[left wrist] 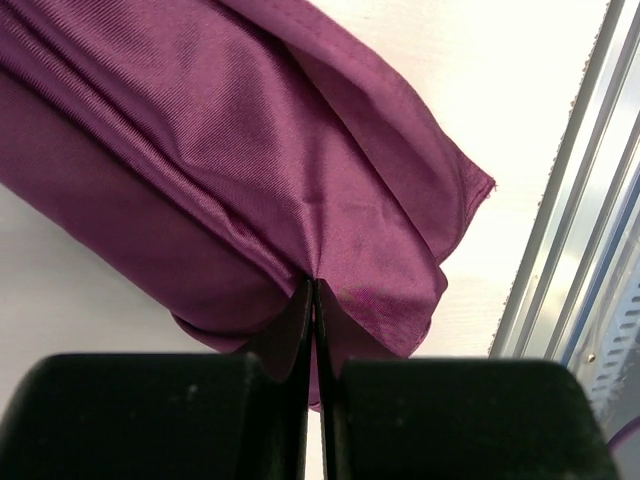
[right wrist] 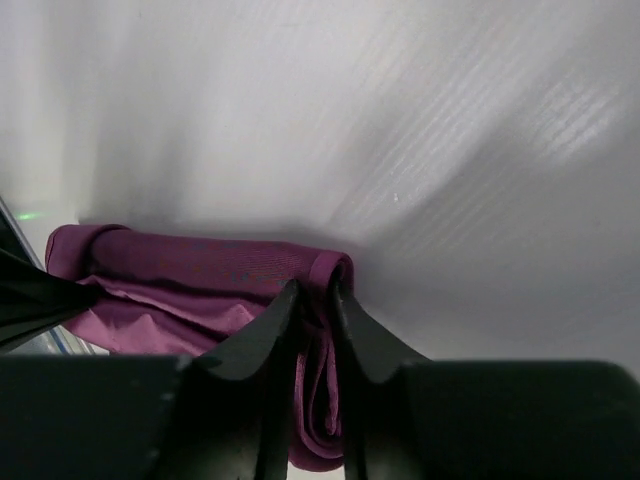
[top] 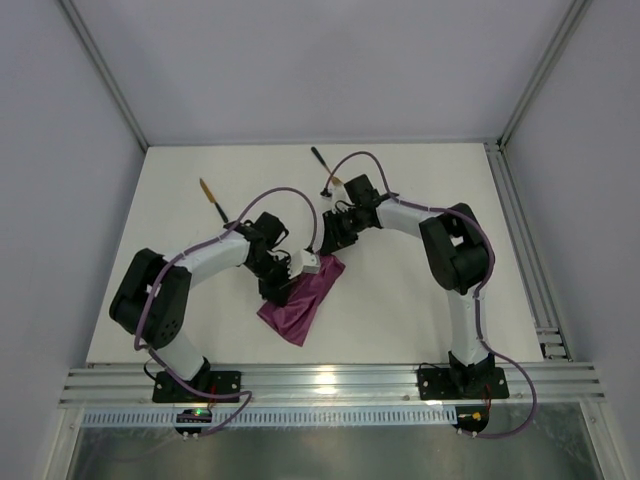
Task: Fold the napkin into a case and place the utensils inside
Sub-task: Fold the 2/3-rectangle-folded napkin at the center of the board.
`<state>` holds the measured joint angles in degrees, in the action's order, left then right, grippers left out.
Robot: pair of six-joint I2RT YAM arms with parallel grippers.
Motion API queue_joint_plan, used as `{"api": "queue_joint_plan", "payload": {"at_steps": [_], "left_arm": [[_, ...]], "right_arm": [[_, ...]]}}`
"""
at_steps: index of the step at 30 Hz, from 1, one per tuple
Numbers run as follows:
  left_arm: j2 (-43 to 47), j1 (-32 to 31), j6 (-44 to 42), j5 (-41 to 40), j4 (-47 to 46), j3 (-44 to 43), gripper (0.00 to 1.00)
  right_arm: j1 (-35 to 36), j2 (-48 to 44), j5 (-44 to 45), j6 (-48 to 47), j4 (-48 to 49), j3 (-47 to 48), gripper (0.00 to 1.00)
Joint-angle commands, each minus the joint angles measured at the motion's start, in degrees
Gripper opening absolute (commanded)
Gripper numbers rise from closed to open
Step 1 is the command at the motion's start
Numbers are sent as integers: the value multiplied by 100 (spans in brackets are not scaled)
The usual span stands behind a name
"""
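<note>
Near the middle of the table's front edge lies the napkin — a magenta-purple cloth folded into a long, narrow bundle that runs slantwise, its lower end toward the front edge. The right arm is at its upper end, the left arm further down. The left gripper has its fingers pressed together on a pinch of the cloth, and the fabric fans out in creases from where the tips meet. The right gripper stands at the bundle's far end with its fingers nearly together, a rolled fold of napkin caught between them.

The utensils lie on the bare table behind the arms, outside the cloth and well apart from it. The left utensil is toward the back left, gold head pointing to the back edge; the right utensil is near the middle of the back edge — its black handle farthest back. Which is knife and which is fork cannot be told.
</note>
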<state>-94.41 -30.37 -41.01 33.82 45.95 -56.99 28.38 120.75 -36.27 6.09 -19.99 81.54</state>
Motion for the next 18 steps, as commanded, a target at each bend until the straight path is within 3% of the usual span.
{"api": "queue_joint_plan", "payload": {"at_steps": [1, 2, 6, 18], "left_arm": [[-42, 136, -56, 37, 28, -154, 0], [-51, 206, -47, 37, 10, -154, 0], [-139, 347, -82, -33, -51, -172, 0], [-850, 541, -486, -104, 177, -567, 0]], "right_arm": [[1, -130, -135, 129, 311, -190, 21], [1, -174, -100, 156, 346, -243, 12], [-34, -403, 32, 252, 495, -725, 5], [-122, -869, 24, 130, 391, -1500, 4]]}}
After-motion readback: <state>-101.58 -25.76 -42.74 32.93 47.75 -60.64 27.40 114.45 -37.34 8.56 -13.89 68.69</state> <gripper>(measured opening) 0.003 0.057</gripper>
